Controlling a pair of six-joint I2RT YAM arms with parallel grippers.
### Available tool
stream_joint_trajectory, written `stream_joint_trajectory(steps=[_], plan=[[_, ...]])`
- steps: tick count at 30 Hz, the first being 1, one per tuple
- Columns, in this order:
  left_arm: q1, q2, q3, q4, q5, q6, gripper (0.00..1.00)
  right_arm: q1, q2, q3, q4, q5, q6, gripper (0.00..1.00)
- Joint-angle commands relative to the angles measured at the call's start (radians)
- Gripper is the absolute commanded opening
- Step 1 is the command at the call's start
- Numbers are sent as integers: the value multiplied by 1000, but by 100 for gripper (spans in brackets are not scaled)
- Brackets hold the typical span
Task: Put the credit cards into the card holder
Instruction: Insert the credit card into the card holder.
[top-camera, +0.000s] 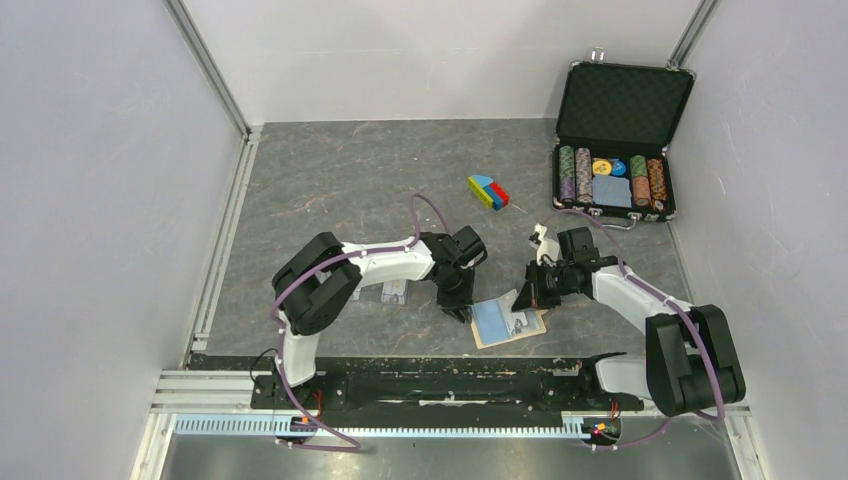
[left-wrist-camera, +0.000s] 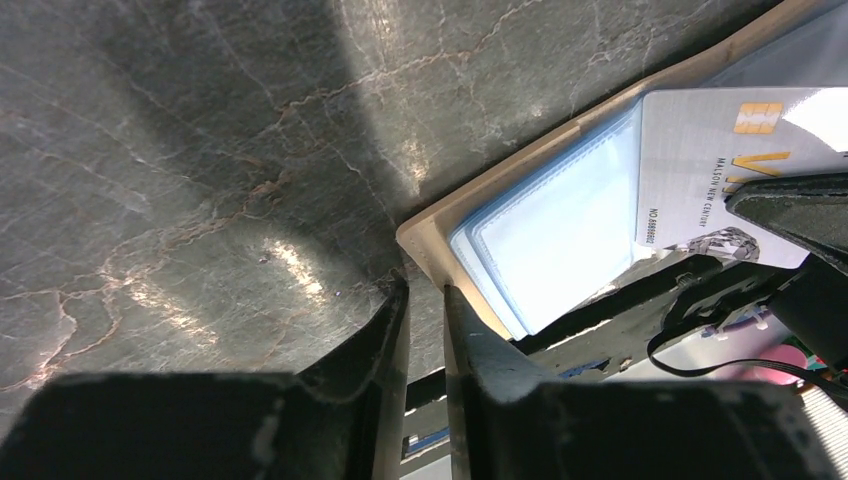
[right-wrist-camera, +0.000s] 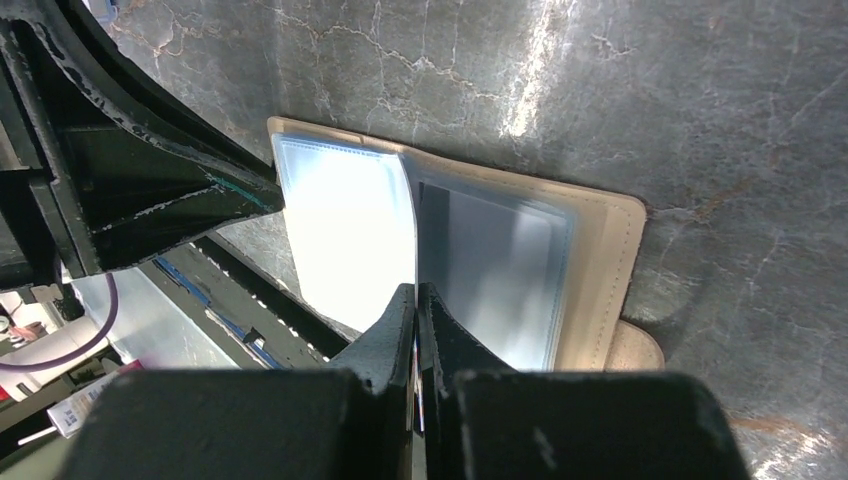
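Right hand (right-wrist-camera: 416, 292) clamped on credit card (left-wrist-camera: 720, 170) over open card holder (right-wrist-camera: 610, 260); left hand (left-wrist-camera: 425, 290) barely ajar, empty, at its corner.

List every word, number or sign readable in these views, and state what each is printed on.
"MAISON NEW CENTURY": on the pale grey credit card with a gold chip, pinched in the right gripper.
"NO.8888...": same card; the later digits are unclear.
Gold mark near the chip: cut off, unreadable.
Second pale flat card: print too small to read.
Striped round poker chips: too small to read.
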Motion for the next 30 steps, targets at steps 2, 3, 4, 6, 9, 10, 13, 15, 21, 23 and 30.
stream_joint_trajectory(steps=[2,3,4,6,9,10,13,15,21,23,30], plan=[[-11,63,-10,-38,-61,4,23,-3,28,-8,2,73,-35,0],[-13,68,-8,-45,-64,6,22,-3,30,0,-13,102,-44,0],[-13,71,-6,-48,-68,8,21,-3,29,11,-31,124,-59,0],[-15,76,-3,-51,-70,9,19,-3,27,36,-65,174,-83,0],[-18,87,3,-56,-70,12,17,-3,30,69,-104,212,-110,0],[-19,92,5,-57,-71,13,17,-3,30,72,-109,217,-115,0],[-25,103,12,-57,-63,12,17,-3,37,62,-107,206,-117,0],[-31,109,24,-57,-60,13,16,-3,45,43,-92,176,-117,0],[-43,114,58,-57,-39,12,20,-3,54,-54,14,17,-50,0],[-44,111,64,-57,-36,10,21,-3,52,-88,54,-16,-10,0],[-44,108,60,-81,-51,20,21,-3,42,-139,118,-57,46,0]])
